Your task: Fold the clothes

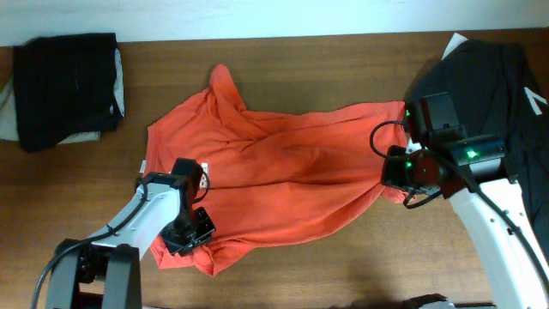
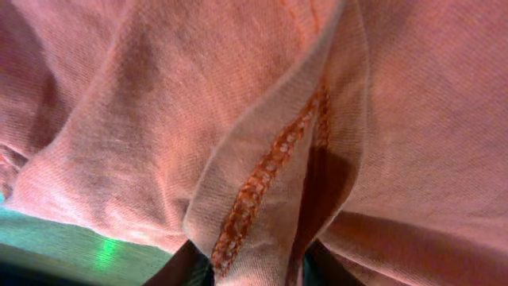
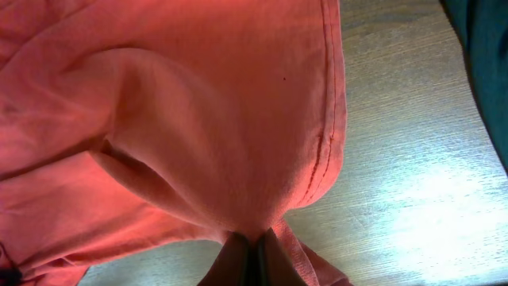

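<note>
Right gripper [image 3: 252, 256] first. Its wrist camera shows the two dark fingers pressed close together at the bottom of frame, with a bunch of the red-orange T-shirt [image 3: 167, 119] pinched between them. It is clamped on cloth, barely a gap. A stitched hem runs down just right of the pinch. The pale wood table [image 3: 413, 167] shows beyond it, and a sliver of a dark garment [image 3: 486, 63] sits in the top right corner. The overhead view misses that pinch: the arm's body covers the fingers, and the shirt's right edge is drawn to a point under it.

Now the left gripper [image 2: 255, 268], where the wrist view is nearly all fabric. A fold with orange overlock stitching drops between the dark fingertips [image 2: 187, 270] at the bottom edge. They stand a little apart with the fold filling the space, closing on it. Overhead, this gripper sits at the shirt's lower left corner.

From above, the shirt lies wrinkled across the middle of the table, one arm at each end. A black garment [image 1: 69, 86] lies at top left, well apart. The dark garment is on the right, beside the right arm.
</note>
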